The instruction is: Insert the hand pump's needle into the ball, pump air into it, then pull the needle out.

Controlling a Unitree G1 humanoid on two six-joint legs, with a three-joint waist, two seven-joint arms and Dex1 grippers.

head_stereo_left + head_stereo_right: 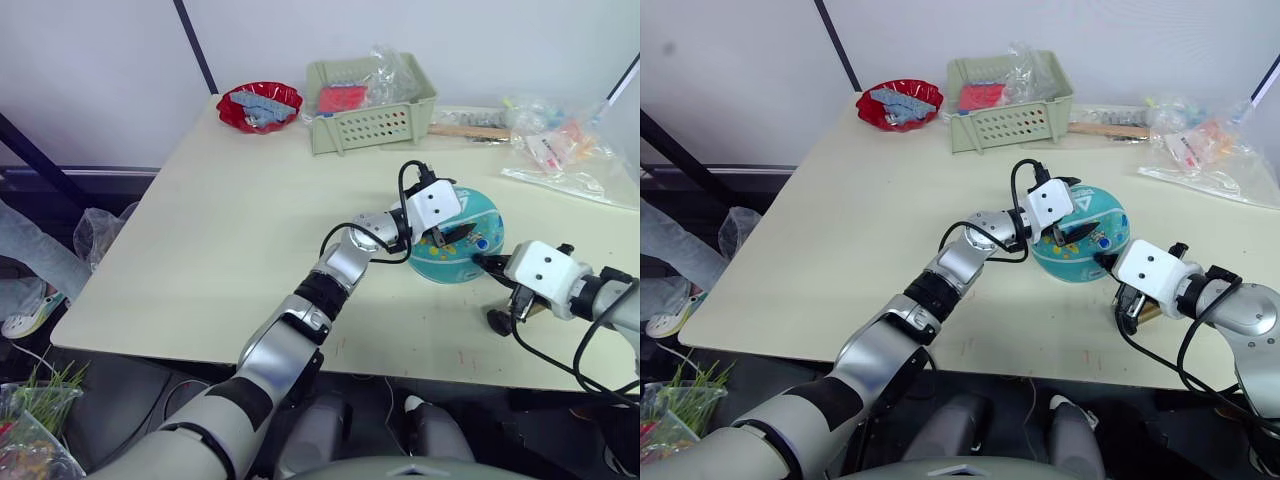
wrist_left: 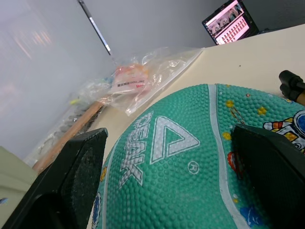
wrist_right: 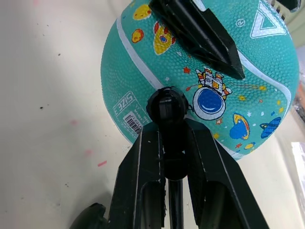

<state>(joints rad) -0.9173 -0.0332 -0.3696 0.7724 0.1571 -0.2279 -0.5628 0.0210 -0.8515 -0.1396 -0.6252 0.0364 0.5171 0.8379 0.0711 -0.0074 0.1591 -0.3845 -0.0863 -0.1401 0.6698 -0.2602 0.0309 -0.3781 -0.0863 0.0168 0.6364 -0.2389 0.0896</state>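
Note:
The teal ball (image 1: pixel 470 243) lies on the table's right side. My left gripper (image 1: pixel 458 233) reaches over it from the left, open, its two fingers (image 2: pixel 71 186) spread wide across the top around the white triangle logo. My right gripper (image 3: pixel 167 143), at the ball's near right side, is shut on the black fitting (image 3: pixel 167 106) at the end of the hose. That fitting sits against the ball's lower edge, beside the barcode. The needle pin itself is hidden behind it. The hand pump (image 1: pixel 500 320) lies under my right wrist, mostly covered, with a black end cap showing.
At the table's far edge stand a red bowl (image 1: pixel 260 107) and a green basket (image 1: pixel 372 125). A pale wooden stick (image 1: pixel 470 131) and plastic bags (image 1: pixel 565 150) lie behind the ball. A person's leg (image 1: pixel 30 265) is beside the table's left edge.

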